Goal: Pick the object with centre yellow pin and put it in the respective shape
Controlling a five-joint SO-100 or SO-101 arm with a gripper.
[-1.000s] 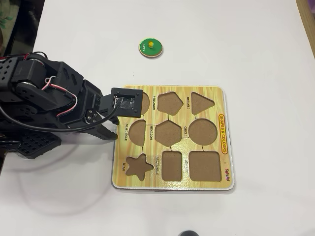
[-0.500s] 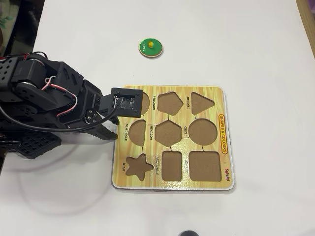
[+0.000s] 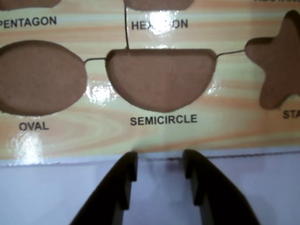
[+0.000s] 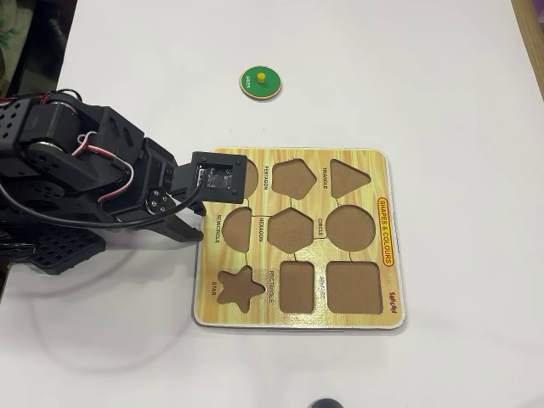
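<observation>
The green disc with a yellow knob at its centre (image 4: 260,82) lies flat on the white table, beyond the board's far edge in the overhead view and well apart from the arm. The yellow wood-grain puzzle board (image 4: 299,161) has its round CIRCLE cut-out (image 4: 351,228) empty, right of the hexagon. My gripper (image 4: 194,231) hovers at the board's left edge; in the wrist view its black fingers (image 3: 123,180) stand apart with nothing between them, the gripper (image 3: 159,161) pointing at the semicircle cut-out (image 3: 161,77). The disc is out of the wrist view.
All the board's other cut-outs are empty, among them the oval (image 3: 40,77) and the star (image 3: 276,70). The arm's black body (image 4: 68,183) fills the left side. A small dark object (image 4: 323,403) sits at the bottom edge.
</observation>
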